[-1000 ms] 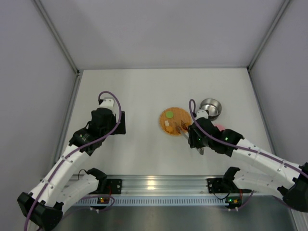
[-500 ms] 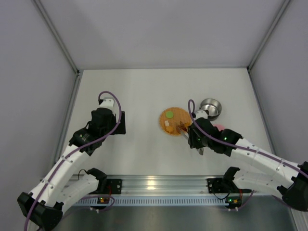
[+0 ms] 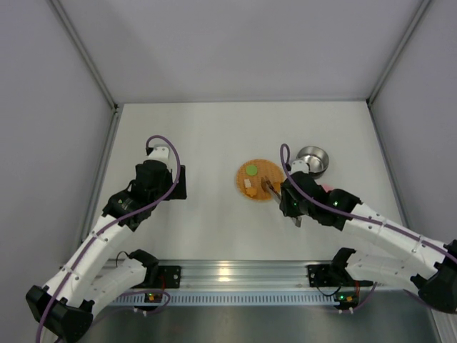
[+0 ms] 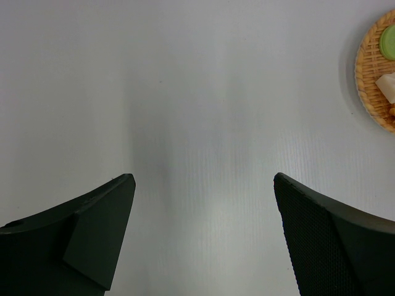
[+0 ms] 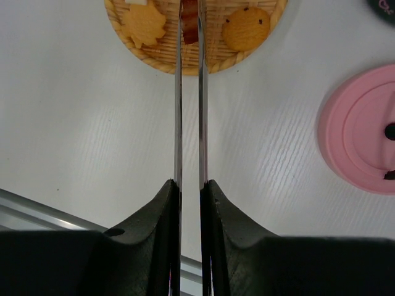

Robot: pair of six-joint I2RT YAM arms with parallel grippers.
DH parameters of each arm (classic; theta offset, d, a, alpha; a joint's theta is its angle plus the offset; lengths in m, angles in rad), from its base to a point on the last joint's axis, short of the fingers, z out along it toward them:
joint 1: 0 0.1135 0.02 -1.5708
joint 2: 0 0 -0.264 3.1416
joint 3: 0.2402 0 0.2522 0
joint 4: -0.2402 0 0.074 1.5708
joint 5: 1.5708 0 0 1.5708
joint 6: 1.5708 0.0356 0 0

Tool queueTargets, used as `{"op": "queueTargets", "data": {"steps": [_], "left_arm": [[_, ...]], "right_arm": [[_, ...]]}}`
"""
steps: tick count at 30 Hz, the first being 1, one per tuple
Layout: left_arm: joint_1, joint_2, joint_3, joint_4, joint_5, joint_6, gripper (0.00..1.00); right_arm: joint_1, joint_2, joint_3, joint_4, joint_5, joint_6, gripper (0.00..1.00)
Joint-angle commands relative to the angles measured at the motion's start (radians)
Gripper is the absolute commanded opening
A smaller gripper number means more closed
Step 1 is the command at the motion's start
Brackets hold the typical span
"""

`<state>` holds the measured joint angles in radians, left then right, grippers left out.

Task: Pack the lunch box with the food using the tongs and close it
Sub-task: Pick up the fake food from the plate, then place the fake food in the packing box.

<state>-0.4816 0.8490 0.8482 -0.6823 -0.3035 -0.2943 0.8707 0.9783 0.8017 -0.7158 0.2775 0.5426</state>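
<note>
My right gripper (image 5: 189, 185) is shut on the tongs (image 5: 178, 111), squeezing the two slim silver arms almost parallel. Their tips pinch a red-brown piece (image 5: 189, 18) of food over the orange woven plate (image 5: 185, 65). A leaf-shaped orange piece (image 5: 145, 24) and a round dotted one (image 5: 246, 28) lie on either side. From above, the tongs (image 3: 271, 189) reach from the right gripper (image 3: 289, 204) onto the plate, where a green disc (image 3: 251, 170) sits. The lunch box (image 3: 312, 161) stands just right of the plate. Its pink lid (image 5: 364, 139) lies flat nearby. My left gripper (image 4: 203, 179) hangs open over bare table.
The woven plate (image 4: 373, 80) shows at the right edge of the left wrist view, with the green disc (image 4: 389, 40) and a pale piece (image 4: 387, 86) on it. White walls enclose the table on three sides. A metal rail (image 3: 228, 275) runs along the near edge.
The right gripper has squeezed further, bringing the tong arms together on the red-brown piece. The left arm has not moved.
</note>
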Motion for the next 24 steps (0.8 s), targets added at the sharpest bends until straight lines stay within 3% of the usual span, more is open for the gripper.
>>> {"op": "queueTargets", "data": {"steps": [1, 11, 24], "left_arm": [[-0.005, 0.004, -0.008, 0.023, 0.000, -0.006, 0.99], [-0.005, 0.001, -0.008, 0.023, 0.000, -0.006, 0.99], [-0.003, -0.007, -0.008, 0.023, 0.000, -0.006, 0.99]], "right_arm": [[0.022, -0.003, 0.111, 0.003, 0.071, -0.012, 0.14], [-0.045, -0.001, 0.221, -0.091, 0.255, -0.038, 0.18], [-0.383, -0.092, 0.140, -0.022, 0.120, -0.118, 0.22]]}}
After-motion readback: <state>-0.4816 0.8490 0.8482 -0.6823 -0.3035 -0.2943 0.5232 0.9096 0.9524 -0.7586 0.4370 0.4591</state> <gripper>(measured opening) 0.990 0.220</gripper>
